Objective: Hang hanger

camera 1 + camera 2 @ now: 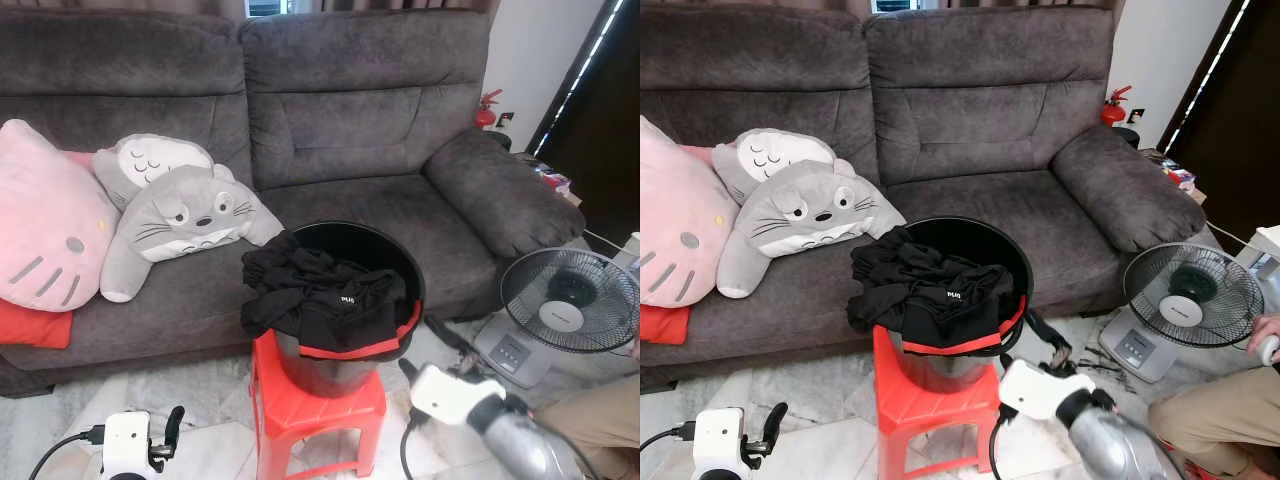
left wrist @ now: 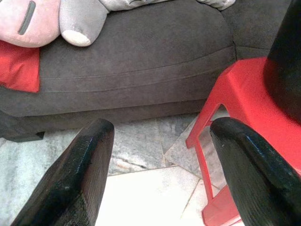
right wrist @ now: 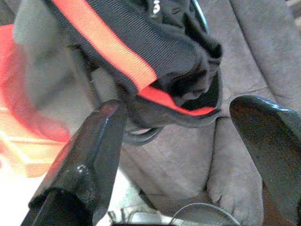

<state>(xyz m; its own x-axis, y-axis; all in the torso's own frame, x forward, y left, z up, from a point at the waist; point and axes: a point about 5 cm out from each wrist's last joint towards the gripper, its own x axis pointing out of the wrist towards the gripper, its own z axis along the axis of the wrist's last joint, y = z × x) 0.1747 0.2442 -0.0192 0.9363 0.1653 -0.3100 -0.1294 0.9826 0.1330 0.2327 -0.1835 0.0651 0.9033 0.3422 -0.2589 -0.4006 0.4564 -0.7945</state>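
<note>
Approach phase, nothing gripped yet. Right gripper [image 1: 1048, 350] is raised beside the black bucket [image 1: 1012, 262], just off its wall on the side toward the fan, fingers spread wide with nothing between them. In its wrist view the bucket rim and the overhanging black clothes with a red-orange band [image 3: 108, 52] sit right ahead of the fingertips, close but not touching. A thin dark loop hangs off the rim just past the near finger [image 3: 94, 160]; could be the hanger's hook or a bucket handle, can't tell. No hanger is clearly identifiable: if it's here, it is most likely buried under or tangled in the clothes pile [image 1: 320, 295] on top of the bucket. Bucket stands on a red plastic stool [image 1: 320, 405] in front of the grey sofa [image 1: 380, 130]. Left gripper [image 1: 172, 432] is low, well to the far side of the stool from the right gripper, fingers also spread and empty, pointing at floor tile and the sofa base. Next move, my read: right gripper advances the short remaining gap to the rim, finds the hanger in or under the fabric, and closes on it without snagging cloth. Nowhere to hang it is visible yet. A person sits on the floor in front of the fan [image 1: 1185, 295], just to the right of the right arm.
</note>
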